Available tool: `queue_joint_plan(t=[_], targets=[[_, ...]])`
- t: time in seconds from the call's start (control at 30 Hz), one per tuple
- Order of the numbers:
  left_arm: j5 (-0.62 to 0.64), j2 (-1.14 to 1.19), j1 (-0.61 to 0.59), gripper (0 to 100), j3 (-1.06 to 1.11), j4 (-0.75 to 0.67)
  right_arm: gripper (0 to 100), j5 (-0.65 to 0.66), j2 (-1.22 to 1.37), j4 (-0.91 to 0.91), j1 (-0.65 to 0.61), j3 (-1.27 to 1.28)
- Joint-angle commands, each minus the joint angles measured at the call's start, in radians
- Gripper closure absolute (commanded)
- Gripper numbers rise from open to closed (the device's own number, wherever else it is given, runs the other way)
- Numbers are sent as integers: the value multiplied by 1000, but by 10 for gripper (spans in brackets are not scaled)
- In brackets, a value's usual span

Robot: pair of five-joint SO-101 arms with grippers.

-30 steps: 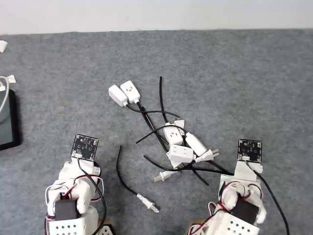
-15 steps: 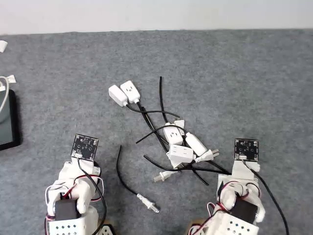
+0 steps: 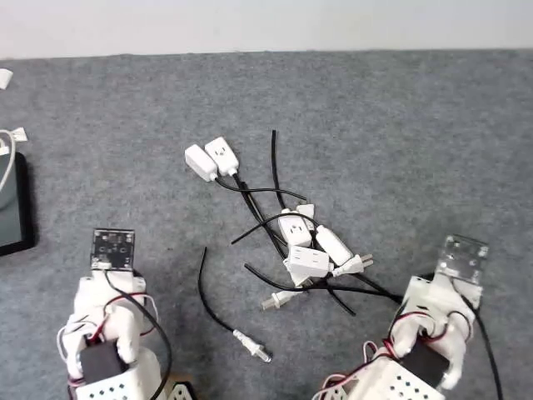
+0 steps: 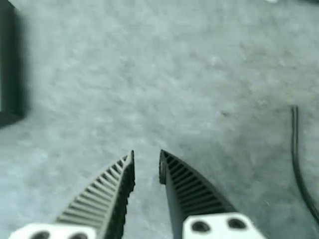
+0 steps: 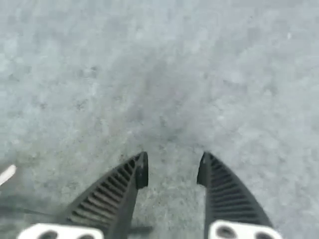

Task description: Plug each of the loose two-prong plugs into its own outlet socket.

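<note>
Left gripper (image 4: 147,164): narrowly parted, empty, over grey carpet (image 4: 149,74) | right gripper (image 5: 172,169): spread, empty | loose plug (image 3: 250,342) lies nearest, between your arms; grasp its body, prongs free | tangled sockets (image 3: 306,261) beyond | socket pair (image 3: 212,158) farthest, unobstructed; line your prongs up with the slots before pushing.

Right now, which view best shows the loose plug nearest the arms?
The high view: the plug lies whole, prongs and cord visible. The left wrist view catches black cord, probably its own; the right wrist view, a blurred white sliver, unidentifiable.
</note>
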Motion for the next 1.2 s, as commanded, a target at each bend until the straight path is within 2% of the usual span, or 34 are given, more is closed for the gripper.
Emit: queue_joint_plan(t=[0.0, 0.17, 0.3, 0.37, 0.47, 0.6, 0.67, 0.73, 0.83, 0.93, 1.0, 1.17], targets=[[-20, -9, -63, 923, -176, -8, 884, 9, 8, 15, 18, -135], [-14, 78, -69, 923, -426, 103, 982, 6, 10, 142, -28, -373], [0, 345, -49, 924, -622, 109, 991, -2, 36, 278, -162, -477], [66, 505, -48, 924, -717, 110, 991, -43, 87, 288, -214, -483], [161, 730, -11, 923, -849, 140, 991, -107, 217, 225, -252, -468], [256, 974, 117, 923, -966, 164, 987, -232, 467, 59, -311, -422], [302, 1069, 190, 923, -1001, 158, 987, -253, 599, -33, -343, -397], [356, 1157, 258, 909, -1033, 133, 987, -252, 713, -131, -348, -374], [488, 1269, 328, 839, -1067, 69, 987, -216, 852, -220, -346, -365], [632, 1373, 368, 776, -1098, -23, 987, -170, 914, -220, -354, -379], [717, 1445, 376, 773, -1119, -106, 987, -163, 915, -220, -354, -377], [812, 1625, 411, 773, -1178, -293, 987, -161, 915, -222, -354, -377]])
